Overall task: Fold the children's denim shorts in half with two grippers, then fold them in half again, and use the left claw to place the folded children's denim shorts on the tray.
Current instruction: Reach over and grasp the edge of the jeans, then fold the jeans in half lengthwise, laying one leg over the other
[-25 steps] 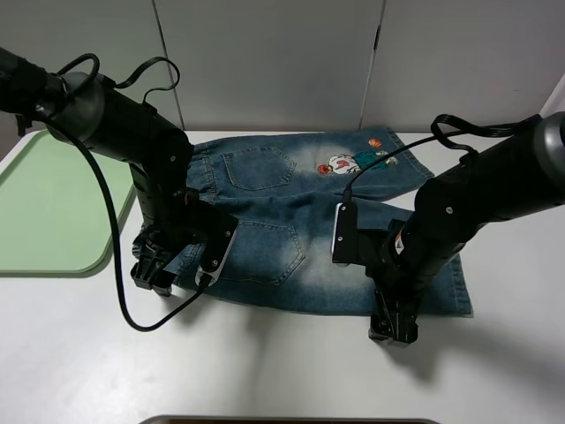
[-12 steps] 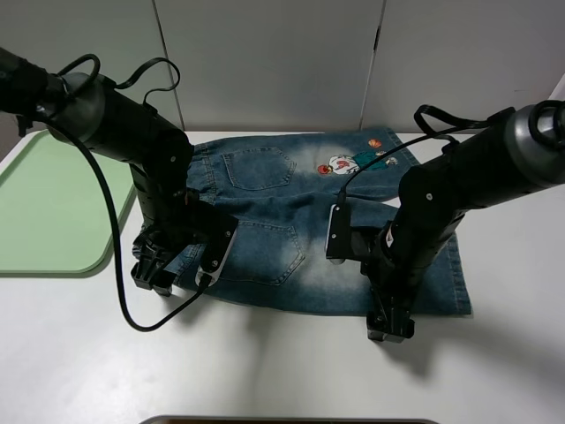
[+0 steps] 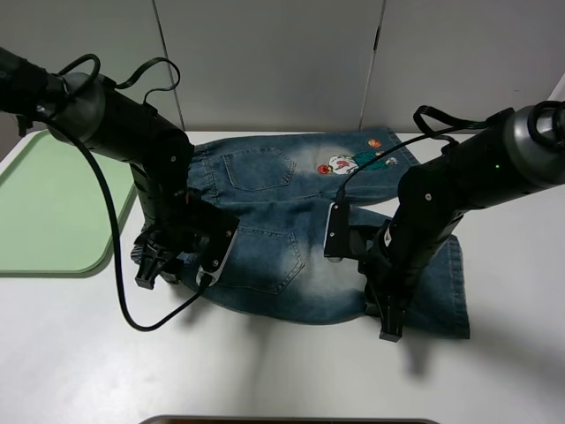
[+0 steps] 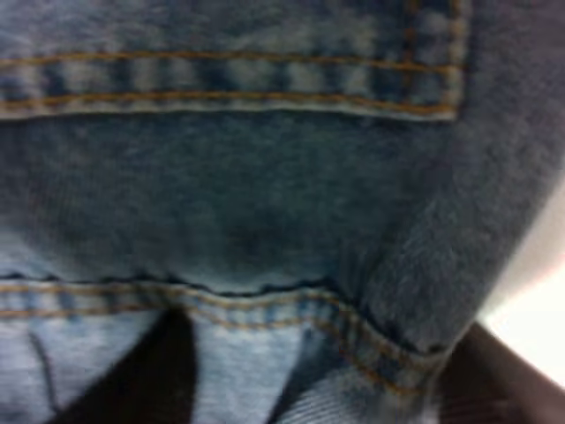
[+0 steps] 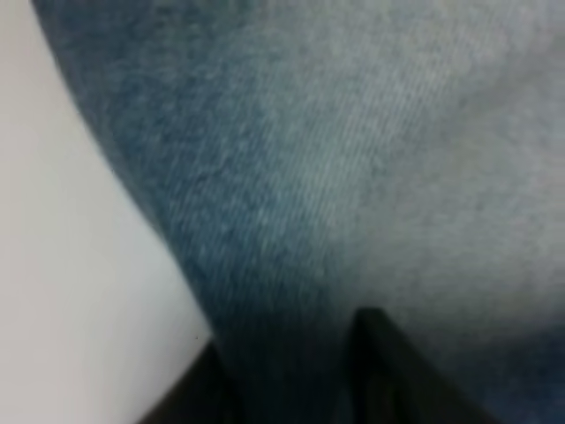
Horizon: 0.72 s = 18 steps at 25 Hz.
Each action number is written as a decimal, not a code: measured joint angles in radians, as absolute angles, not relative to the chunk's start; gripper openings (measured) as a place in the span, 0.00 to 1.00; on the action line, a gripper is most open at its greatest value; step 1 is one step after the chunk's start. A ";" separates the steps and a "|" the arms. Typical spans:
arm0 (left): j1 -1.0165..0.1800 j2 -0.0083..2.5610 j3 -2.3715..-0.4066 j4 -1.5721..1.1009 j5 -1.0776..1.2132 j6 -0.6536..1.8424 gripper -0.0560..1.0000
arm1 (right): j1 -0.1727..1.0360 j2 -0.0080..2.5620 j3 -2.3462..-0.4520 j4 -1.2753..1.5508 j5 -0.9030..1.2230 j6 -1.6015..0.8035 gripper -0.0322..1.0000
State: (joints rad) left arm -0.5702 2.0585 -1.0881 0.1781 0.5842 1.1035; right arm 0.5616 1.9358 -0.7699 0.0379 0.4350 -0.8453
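The children's denim shorts [image 3: 282, 230] lie spread on the white table, back pockets up, with the cartoon patch on the far leg. My left gripper [image 3: 157, 269] is closing on the near waistband corner, and the left wrist view shows the stitched hem [image 4: 265, 300] between dark fingers [image 4: 150, 371]. On the near leg's front hem my right gripper [image 3: 388, 325] is closing. The right wrist view is filled with denim [image 5: 353, 159] running down to a dark finger [image 5: 388, 371]. The near edge of the shorts is slightly raised. The pale-green tray [image 3: 53, 203] sits at the far left.
Grey wall panels stand behind the table. Black cables loop over both arms. Bare white tabletop [image 3: 265, 371] runs along the front, and a dark edge shows at the bottom middle of the exterior view.
Both grippers are closing on the near edge of the shorts. The right arm lowered a little, and the near hem has pulled up off the table.
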 joint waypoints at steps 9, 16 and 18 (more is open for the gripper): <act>-0.570 2.059 -1.088 0.182 0.560 1.107 0.11 | 0.562 1.937 -0.770 0.022 0.408 -0.851 0.01; -0.570 2.059 -1.088 0.182 0.560 1.107 0.11 | 0.562 1.937 -0.770 0.022 0.408 -0.851 0.01; -0.570 2.059 -1.088 0.182 0.561 1.107 0.11 | 0.562 1.933 -0.770 0.020 0.408 -0.848 0.01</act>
